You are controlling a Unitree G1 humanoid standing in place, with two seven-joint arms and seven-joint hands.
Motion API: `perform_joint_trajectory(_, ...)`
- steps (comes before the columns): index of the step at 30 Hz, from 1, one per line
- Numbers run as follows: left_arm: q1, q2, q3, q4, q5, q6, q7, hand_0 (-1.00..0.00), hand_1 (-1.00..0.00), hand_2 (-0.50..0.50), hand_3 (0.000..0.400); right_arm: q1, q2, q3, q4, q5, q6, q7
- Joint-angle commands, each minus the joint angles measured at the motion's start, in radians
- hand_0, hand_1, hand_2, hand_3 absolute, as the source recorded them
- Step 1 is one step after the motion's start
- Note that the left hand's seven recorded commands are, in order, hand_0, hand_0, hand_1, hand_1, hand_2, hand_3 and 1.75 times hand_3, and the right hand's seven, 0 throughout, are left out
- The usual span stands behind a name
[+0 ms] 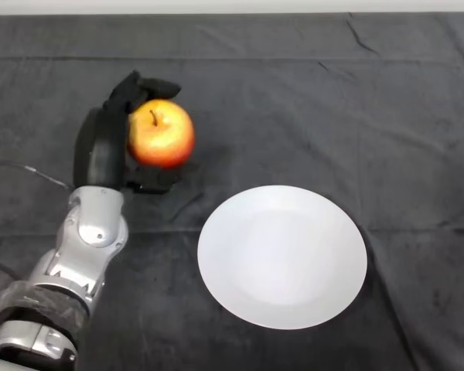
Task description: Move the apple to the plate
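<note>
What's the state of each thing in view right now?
apple: upright, stem up, gripped by the robot hand, left of the plate, not on it.
robot hand: shut on the apple, fingers curled round its far side, thumb at its near side.
plate: white, flat on the dark cloth, nothing on it.
dark cloth: spread over the table, lightly creased.

A dark cloth (309, 100) covers the whole table beneath and around my hand, reaching to the far edge ahead of me. It lies wrinkled, with creases running across it beyond my hand and off to my right. Past its far edge I see a thin pale strip (232, 6).
</note>
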Motion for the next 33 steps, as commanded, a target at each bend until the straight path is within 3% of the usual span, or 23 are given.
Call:
perform_joint_trajectory(1,0.048,0.006,-0.032,-0.061,0.013,0.013,0.018,-1.00,-1.00,0.00,0.400,-0.049,-0.028,-0.0005,-0.009,0.0211,0.000,0.0009)
perform_joint_trajectory(11,0.067,0.012,-0.159,-0.121,-0.016,0.037,0.016,-1.00,-1.00,0.00,0.400,-0.048,-0.026,0.0003,-0.012,0.0211,0.000,-0.0002)
perform_joint_trajectory(33,0.040,0.007,-0.393,-0.080,-0.082,0.065,0.016,-1.00,-1.00,0.00,0.400,-0.047,-0.026,0.0006,-0.013,0.0217,0.001,-0.0012)
